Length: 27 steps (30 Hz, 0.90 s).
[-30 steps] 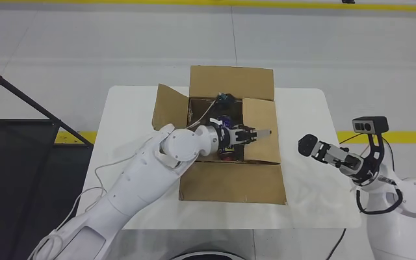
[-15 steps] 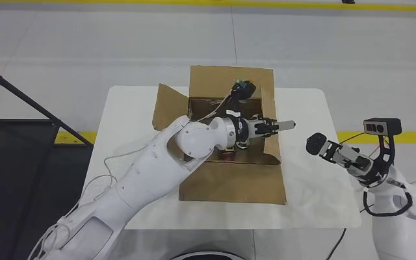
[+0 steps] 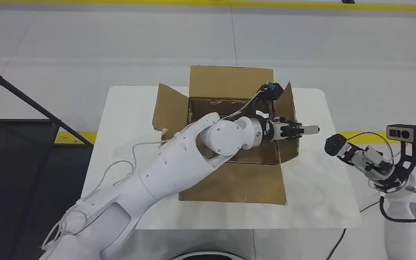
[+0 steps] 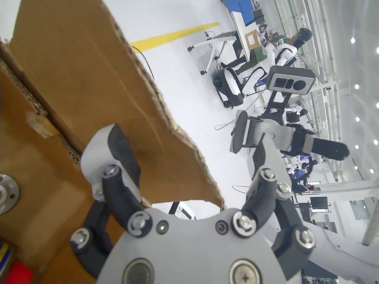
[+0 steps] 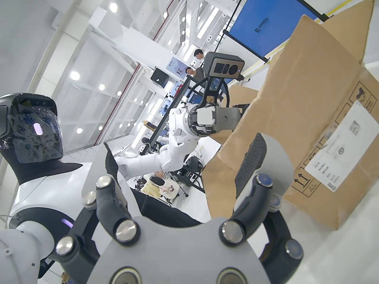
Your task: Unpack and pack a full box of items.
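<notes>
Box [image 3: 231,185] sitting mid-table [image 3: 130,130], closer to far edge, flaps up. I'm seeing left claw [image 3: 303,130] hanging spread wide at right-side flap [image 3: 290,148], flap edge running between fingers [image 4: 121,149], pinching nothing. Right claw [image 3: 338,144] hovering at table's right edge, also spread, carrying nothing.

Tabletop and its load
White tabletop [image 3: 130,130] carries an open cardboard box [image 3: 231,82] near its middle, flaps spread outward, front flap toward the near edge.

White table [image 3: 312,195], yellow floor line [image 3: 75,137] — grey floor [image 3: 97,45]
</notes>
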Available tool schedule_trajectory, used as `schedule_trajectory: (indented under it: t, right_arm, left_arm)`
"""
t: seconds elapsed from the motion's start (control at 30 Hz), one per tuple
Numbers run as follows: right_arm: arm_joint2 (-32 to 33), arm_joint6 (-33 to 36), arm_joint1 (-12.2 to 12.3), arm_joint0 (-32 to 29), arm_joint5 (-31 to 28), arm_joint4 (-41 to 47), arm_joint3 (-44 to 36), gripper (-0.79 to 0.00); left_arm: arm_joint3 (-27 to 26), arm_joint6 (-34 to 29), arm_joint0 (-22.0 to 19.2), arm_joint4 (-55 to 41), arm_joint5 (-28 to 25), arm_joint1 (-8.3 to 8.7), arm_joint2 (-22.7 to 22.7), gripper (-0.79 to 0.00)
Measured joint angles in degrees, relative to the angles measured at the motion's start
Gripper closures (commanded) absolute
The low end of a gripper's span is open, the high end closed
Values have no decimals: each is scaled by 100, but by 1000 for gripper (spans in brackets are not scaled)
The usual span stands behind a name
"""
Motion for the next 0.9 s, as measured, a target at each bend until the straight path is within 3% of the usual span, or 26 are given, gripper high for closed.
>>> schedule_trajectory:
  t: [0.37, 0.9]
  right_arm:
    - [623, -246, 53, -224, -373, 571, 151, -785]
    - [600, -484, 51, -318, -326, 472, -7, -785]
  left_arm:
    - [863, 521, -129, -196, -157, -501, 330, -785]
    - [1617, 388, -303, -238, -65, -1021, 455, -785]
